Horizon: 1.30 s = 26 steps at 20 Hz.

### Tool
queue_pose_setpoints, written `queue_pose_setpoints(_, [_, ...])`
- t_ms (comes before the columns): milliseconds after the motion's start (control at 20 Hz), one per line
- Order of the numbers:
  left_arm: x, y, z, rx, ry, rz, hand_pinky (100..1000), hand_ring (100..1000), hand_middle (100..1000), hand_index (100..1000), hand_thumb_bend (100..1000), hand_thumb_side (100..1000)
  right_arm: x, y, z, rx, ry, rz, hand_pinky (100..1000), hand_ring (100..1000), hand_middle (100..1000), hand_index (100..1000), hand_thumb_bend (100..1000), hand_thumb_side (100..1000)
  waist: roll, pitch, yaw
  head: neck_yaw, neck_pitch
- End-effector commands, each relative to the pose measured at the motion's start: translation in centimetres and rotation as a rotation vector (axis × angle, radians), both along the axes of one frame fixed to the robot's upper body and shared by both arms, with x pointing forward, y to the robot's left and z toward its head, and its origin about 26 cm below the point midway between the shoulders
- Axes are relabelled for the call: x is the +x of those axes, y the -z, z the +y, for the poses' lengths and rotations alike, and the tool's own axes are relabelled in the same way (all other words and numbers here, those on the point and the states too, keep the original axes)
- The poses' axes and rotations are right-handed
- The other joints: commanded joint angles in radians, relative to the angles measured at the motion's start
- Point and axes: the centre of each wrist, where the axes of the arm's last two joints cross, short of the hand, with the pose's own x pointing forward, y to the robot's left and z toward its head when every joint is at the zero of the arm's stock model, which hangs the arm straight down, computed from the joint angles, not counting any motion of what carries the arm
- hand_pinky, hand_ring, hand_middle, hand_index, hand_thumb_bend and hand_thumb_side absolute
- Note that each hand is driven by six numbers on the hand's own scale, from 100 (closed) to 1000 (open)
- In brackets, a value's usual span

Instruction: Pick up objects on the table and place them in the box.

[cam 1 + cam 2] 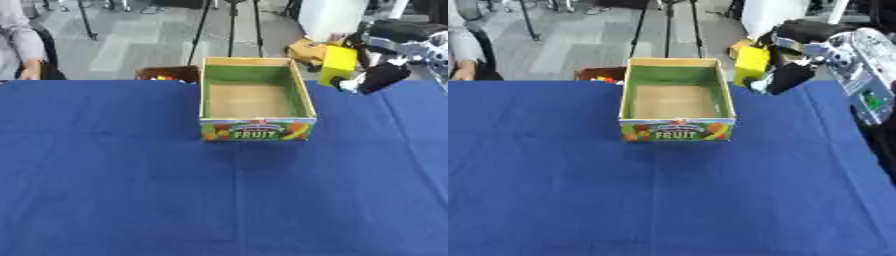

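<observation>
The right hand (378, 76) comes in from the upper right and carries a yellow block (339, 65) clear of the table, just beside the right wall of the box (255, 127) and near its far right corner. Its dark fingers are curled against the right side of the block, which reads as a grasp; where the thumb sits cannot be made out. The block is held roughly upright, with its lower edge about level with the rim, a height that would let it pass over the wall rather than strike it. It is outside the box, not above the opening. The box stands open-topped at the far middle of the blue table (122, 190), with its printed FRUIT panel facing near and its floor showing bare cardboard; no object is visible inside. That central, open position leaves it reachable from either side. Judgement: the step in hand is the carry to the box, and the placing is not yet done. The next move calls for a short travel left over the rim before release. The risk is the block catching the right wall. A dark container (168, 74) holding small coloured items sits just left of the far left corner of the box. The left hand appears in neither view.
</observation>
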Motion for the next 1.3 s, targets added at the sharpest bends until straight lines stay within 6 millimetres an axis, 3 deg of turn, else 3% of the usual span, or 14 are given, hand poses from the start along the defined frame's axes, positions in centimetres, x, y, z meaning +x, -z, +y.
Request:
queue_pose_setpoints(50, [-0.3,-0.8,0.0,0.018,0.006,-0.020,615,689,847,990,228,1000,0.0,-1.9,1.1,-0.001,-0.007,-0.061,788,709,373,478,100,524,-0.001,-0.026,0.003,-0.005,-0.017])
queue_pose_setpoints(550, [-0.2,-0.7,-0.3,0.017,0.020,-0.015,614,684,847,990,227,1000,2.6,-2.1,6.4,0.045,-0.022,-0.061,791,701,366,478,100,533,-0.007,-0.022,0.025,-0.023,-0.027])
queue_pose_setpoints(1000, [-0.1,-0.8,-0.6,0.014,0.037,-0.016,614,681,848,990,224,1000,5.1,0.8,10.4,0.142,0.030,-0.034,793,684,356,476,100,523,-0.007,-0.006,0.051,-0.044,-0.041])
queue_pose_setpoints(1300, [0.0,-0.8,-0.8,0.012,0.044,-0.017,614,680,849,990,222,1000,6.1,3.1,11.5,0.190,0.091,-0.003,795,677,352,476,100,509,-0.007,0.005,0.066,-0.055,-0.051])
